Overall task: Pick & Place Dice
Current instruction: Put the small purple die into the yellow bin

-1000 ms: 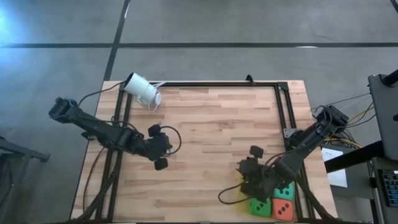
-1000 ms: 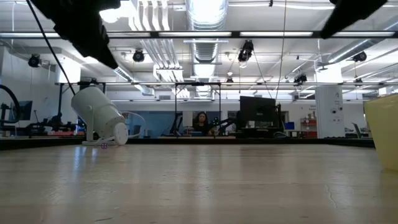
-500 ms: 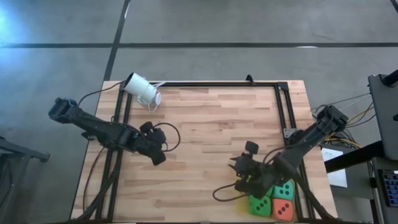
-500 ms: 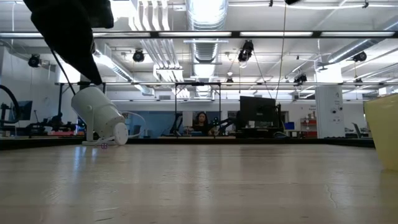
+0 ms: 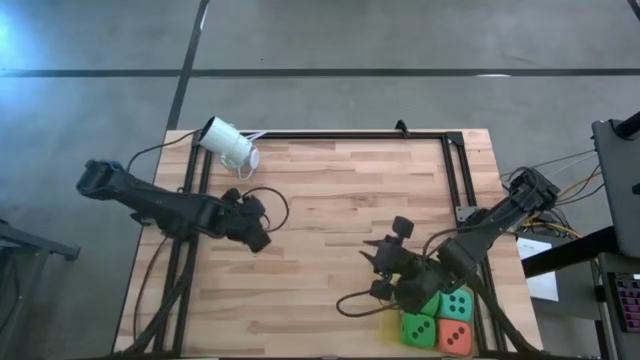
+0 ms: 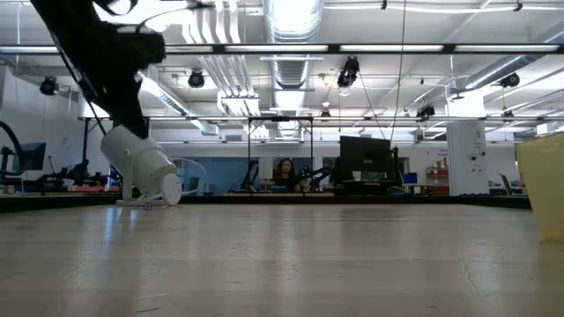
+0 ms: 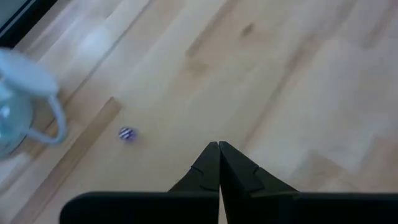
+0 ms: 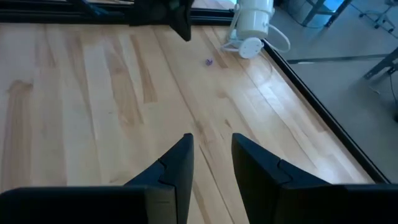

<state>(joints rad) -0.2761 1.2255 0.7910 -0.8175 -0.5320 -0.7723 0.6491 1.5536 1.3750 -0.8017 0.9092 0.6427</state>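
Observation:
Three dice lie close together at the table's near right corner: a bright green one [image 5: 414, 331], an orange-red one [image 5: 455, 337] and a teal one [image 5: 459, 303]. A further bit of green [image 5: 431, 301] shows by the right arm. My right gripper [image 5: 378, 265] [image 8: 211, 140] hangs above the bare wood to the left of the dice, open, with nothing between its fingers. My left gripper [image 5: 262, 240] [image 7: 219, 144] is shut and holds nothing, over the table's left half and far from the dice.
A white cylindrical device [image 5: 228, 143] [image 6: 141, 163] with a cable lies at the far left corner. A tiny purple speck [image 7: 127, 133] [image 8: 209, 61] sits on the wood near it. A pale yellow object [image 6: 542, 185] stands by the dice. A black frame [image 5: 455, 170] edges the table.
My right gripper has risen and gone toward the table's left, away from the dice, and has left the low view. My left gripper has gone a little toward the far edge and its wrist has rolled. The dice have kept still.

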